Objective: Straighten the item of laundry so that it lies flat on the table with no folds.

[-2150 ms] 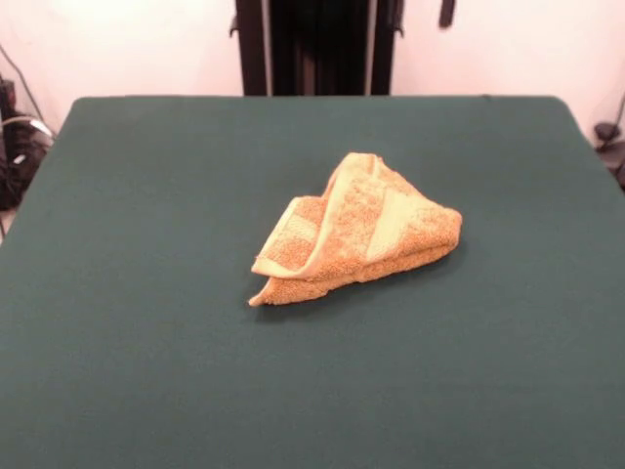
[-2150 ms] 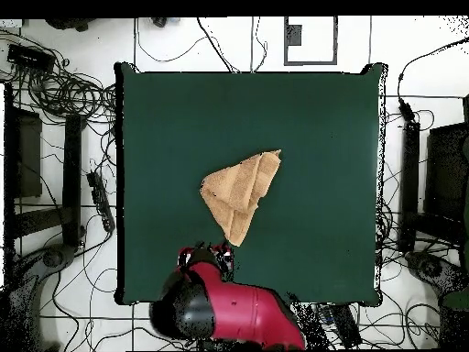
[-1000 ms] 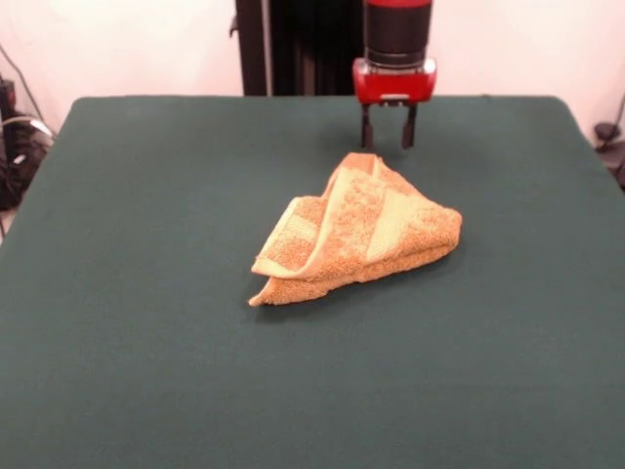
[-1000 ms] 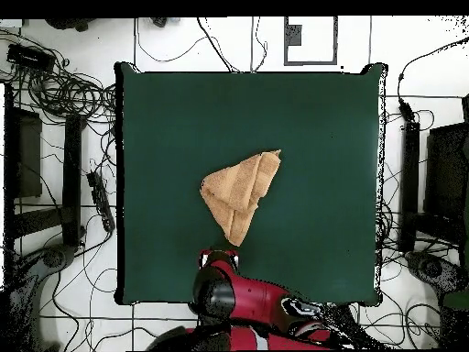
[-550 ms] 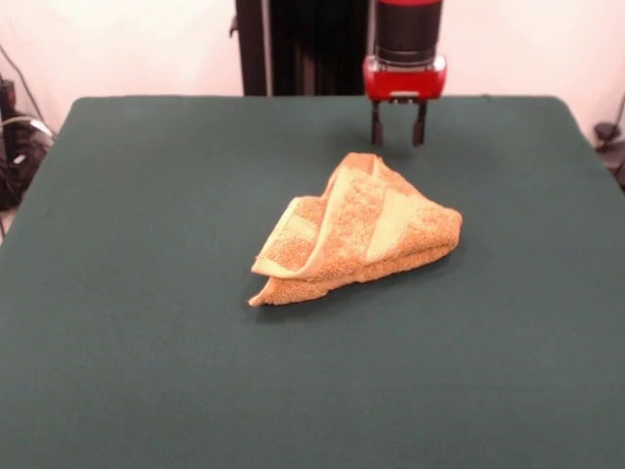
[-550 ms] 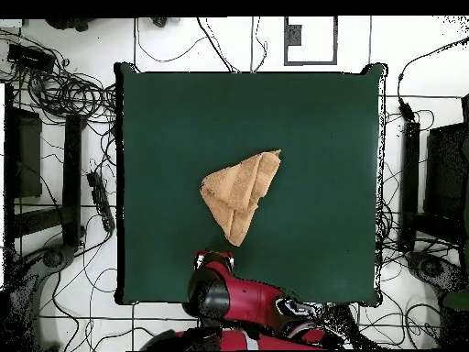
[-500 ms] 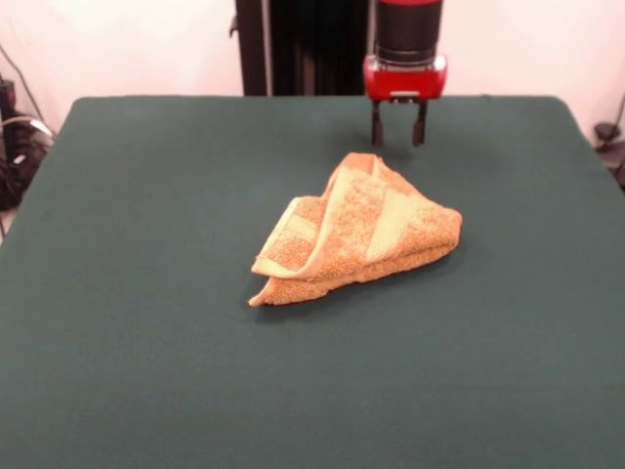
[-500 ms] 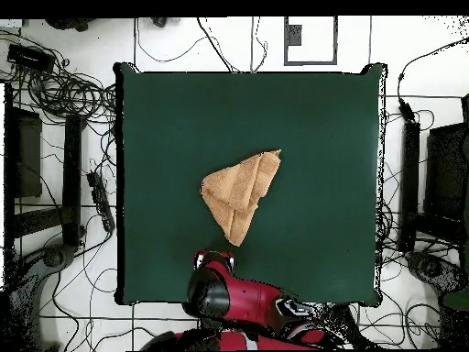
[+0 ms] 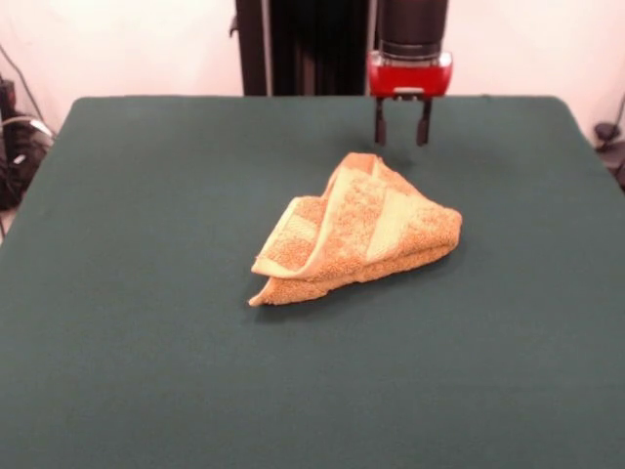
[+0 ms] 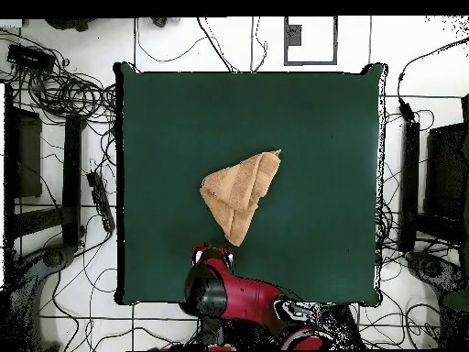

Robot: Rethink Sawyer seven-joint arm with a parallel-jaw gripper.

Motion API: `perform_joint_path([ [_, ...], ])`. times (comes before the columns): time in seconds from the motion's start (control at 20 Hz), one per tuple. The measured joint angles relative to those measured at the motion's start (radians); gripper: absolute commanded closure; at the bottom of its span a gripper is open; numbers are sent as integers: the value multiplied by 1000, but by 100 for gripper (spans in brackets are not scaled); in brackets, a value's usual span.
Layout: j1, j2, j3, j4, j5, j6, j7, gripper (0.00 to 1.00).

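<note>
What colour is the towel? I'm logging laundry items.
Orange-tan towel, with paler smooth bands; clearest in the front view.

I see the towel at the centre of the frame as rough, looped terry cloth with smoother woven bands. The table wears matt, felt-like green cloth. At the top, the gripper has a glossy red housing and dull black fingers.
</note>
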Motion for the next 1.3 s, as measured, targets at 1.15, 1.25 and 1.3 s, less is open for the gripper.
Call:
perform_joint_path([
  [1.15,-6,-119,0,-49,45,354,0,0],
  [1.25,-6,-125,0,-65,45,378,0,0],
  [1.3,-6,-130,-1,-73,44,389,0,0],
])
